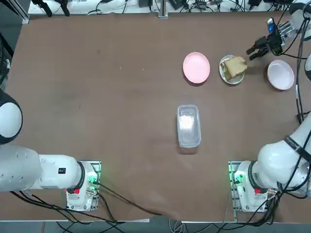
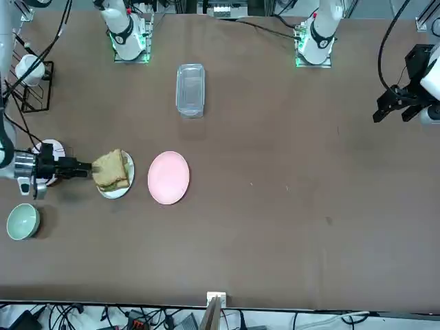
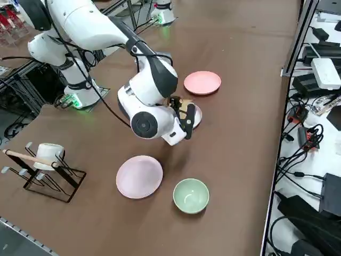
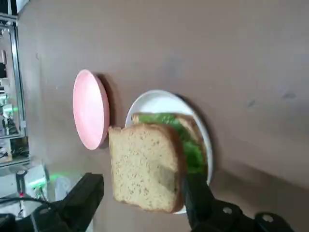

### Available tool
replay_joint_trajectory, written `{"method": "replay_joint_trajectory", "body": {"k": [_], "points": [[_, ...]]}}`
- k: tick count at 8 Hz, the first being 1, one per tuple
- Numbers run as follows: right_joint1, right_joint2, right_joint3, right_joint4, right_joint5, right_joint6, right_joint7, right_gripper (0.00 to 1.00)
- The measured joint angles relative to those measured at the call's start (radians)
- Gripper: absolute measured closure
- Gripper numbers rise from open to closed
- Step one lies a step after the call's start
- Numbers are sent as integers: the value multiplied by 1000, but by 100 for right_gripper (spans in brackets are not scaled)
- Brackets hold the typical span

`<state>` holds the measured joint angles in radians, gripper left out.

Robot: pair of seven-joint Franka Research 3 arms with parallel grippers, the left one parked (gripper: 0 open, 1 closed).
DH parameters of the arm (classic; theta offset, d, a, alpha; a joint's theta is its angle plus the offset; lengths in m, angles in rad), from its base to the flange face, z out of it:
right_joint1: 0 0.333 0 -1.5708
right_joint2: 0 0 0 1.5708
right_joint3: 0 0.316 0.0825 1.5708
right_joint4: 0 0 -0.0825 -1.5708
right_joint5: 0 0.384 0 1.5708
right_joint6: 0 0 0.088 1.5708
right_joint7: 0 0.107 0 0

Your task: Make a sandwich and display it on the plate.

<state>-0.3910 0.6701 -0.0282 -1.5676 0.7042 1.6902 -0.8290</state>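
The brown worktop [image 1: 97,97] carries everything, and the right gripper [image 1: 253,50] hovers low over its far right part with its fingers [image 4: 77,203] spread wide and holding nothing. Well away from the gripper, toward the arm bases and the middle of the worktop, lies a clear plastic container [image 1: 188,125]. Beyond the sandwich from the gripper sits a pink round plate [image 1: 196,67]. Behind the gripper, on the wrist's side, rests a second pale pink plate [image 3: 139,176], with a light green bowl [image 3: 191,196] next to it. Just ahead of the fingertips is the small white plate [image 1: 226,74], and on it lies the sandwich [image 1: 235,66]: a top slice of toasted bread [image 4: 145,166] set askew over green lettuce [image 4: 186,140] and a lower slice. In the wrist view the top slice reaches in between the two open fingers; one finger stands close to the sandwich's edge, but I cannot tell whether it touches.
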Motion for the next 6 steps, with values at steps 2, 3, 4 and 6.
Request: {"method": "replay_joint_trajectory", "body": {"k": [2,3,4,6], "points": [[-12,-3,0,66,-28,-3,0,0],[-10,-7,1,108,-63,-4,0,0],[-8,-11,3,159,-105,-5,11,0],[4,-25,10,270,-212,-7,83,0]]}}
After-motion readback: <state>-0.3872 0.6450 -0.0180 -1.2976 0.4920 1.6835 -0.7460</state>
